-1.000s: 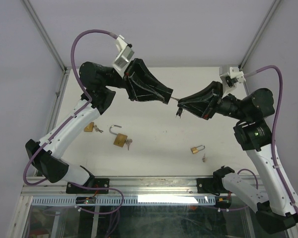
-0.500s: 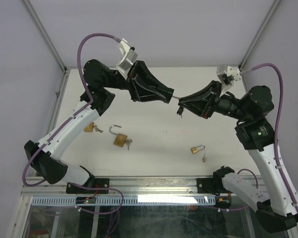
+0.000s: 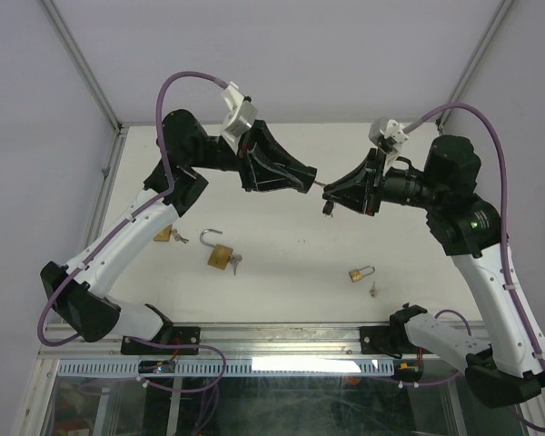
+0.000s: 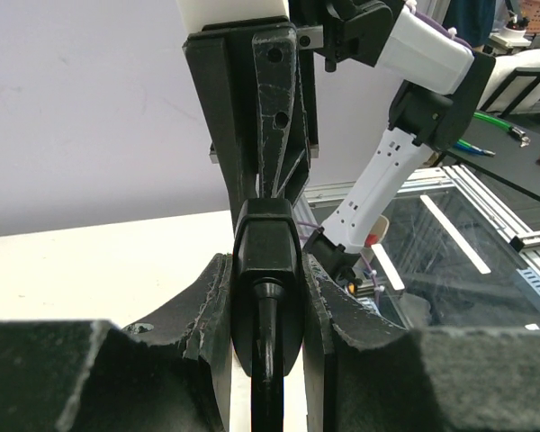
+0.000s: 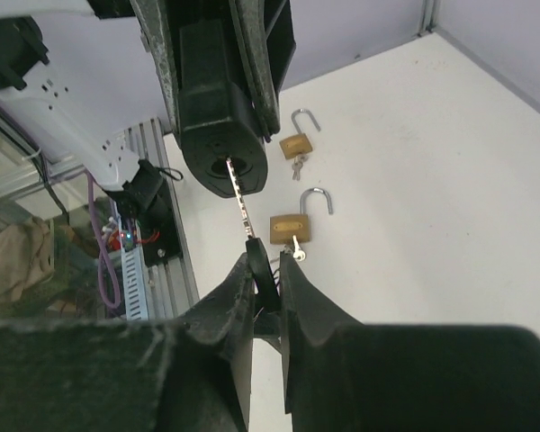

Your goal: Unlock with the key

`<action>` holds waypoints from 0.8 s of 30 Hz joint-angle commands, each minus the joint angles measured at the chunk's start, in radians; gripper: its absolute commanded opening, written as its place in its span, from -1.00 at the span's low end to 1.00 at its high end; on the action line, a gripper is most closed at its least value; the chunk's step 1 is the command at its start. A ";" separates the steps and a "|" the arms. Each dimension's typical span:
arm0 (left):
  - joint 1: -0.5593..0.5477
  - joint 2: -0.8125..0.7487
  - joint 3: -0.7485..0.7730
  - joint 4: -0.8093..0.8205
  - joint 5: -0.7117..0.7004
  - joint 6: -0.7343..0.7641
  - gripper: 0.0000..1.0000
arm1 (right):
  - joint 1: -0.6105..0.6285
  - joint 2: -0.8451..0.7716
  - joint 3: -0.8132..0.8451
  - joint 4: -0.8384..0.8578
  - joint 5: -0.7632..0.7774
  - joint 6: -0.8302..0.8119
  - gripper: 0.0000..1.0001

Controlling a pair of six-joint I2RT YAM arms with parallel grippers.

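The key (image 5: pixel 241 202) is pinched by its dark head in the right claw (image 5: pixel 268 270), whose fingers are clenched on it, so that the silver blade sticks straight out ahead of the fingertips. The blade's tip meets the keyhole in the end face of the black padlock (image 5: pixel 218 108). It looks barely entered, with most of the blade bare between claw and lock. The left claw (image 4: pixel 268 306) is clamped around that padlock's body and holds it in the air, facing the right claw. The two arms meet nose to nose well above the worktop (image 3: pixel 291 263). The step in hand reads as insertion: key and keyway are lined up but the key is not yet seated. The next move likely calls for a straight push along the blade's own axis, with the left arm bracing the lock, and only then a twist of the wrist. Any sideways drift could bend or jam the blade. Far below lies a brass padlock (image 5: pixel 291 228), its shackle open.
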 commanded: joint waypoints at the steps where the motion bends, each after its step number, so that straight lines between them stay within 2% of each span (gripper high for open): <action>1: -0.001 -0.041 -0.009 0.120 0.022 -0.032 -1.00 | 0.014 0.021 0.035 -0.111 -0.057 -0.132 -1.00; 4: -0.001 -0.042 -0.006 0.112 0.033 -0.016 -1.00 | 0.014 0.031 0.046 -0.132 -0.051 -0.148 -1.00; 14: 0.015 -0.039 0.021 -0.143 0.036 0.219 -1.00 | 0.005 0.028 0.097 -0.217 0.003 -0.202 -1.00; 18: 0.022 -0.037 0.028 -0.146 0.043 0.220 -1.00 | 0.004 0.043 0.121 -0.296 0.044 -0.233 -1.00; 24: 0.017 -0.030 0.022 -0.119 0.052 0.184 -1.00 | 0.005 0.055 0.128 -0.295 0.043 -0.223 -1.00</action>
